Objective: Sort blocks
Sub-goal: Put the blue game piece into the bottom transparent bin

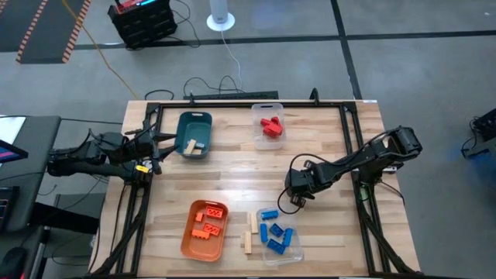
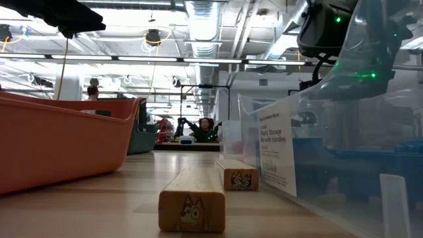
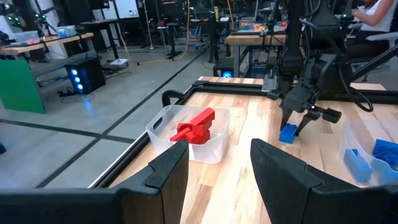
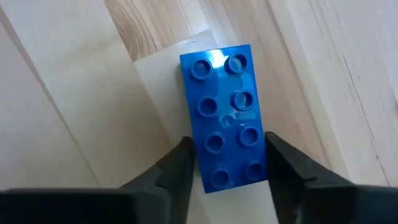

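Observation:
My right gripper (image 1: 297,192) hangs over the table's middle right, closing on a blue brick (image 4: 227,115) with eight studs facing up. The left wrist view shows that brick (image 3: 288,133) low under the right fingers. My left gripper (image 3: 217,168) is open and holds nothing; it waits at the left edge beside the teal tray (image 1: 194,133), which holds wood pieces. Red bricks (image 1: 270,126) lie in the far clear bin, orange bricks (image 1: 208,223) in the orange tray, blue bricks (image 1: 276,234) in the near clear bin. Two wood pieces (image 1: 250,236) lie flat on the table between them. My right gripper is closing on the blue brick across its two long sides, at the end nearer the wrist (image 4: 233,174), one finger (image 4: 180,171) on each side. The fingers come from above, pointing down. The brick lies flat, studs up, on or just above the table; I cannot tell which.
The orange tray (image 1: 186,240) and the near clear bin (image 1: 288,256) stand by the near edge, with the wood pieces (image 2: 192,208) in front of the low camera. A black frame (image 1: 232,101) rims the table. Bare wood shows in the table's middle (image 1: 232,178).

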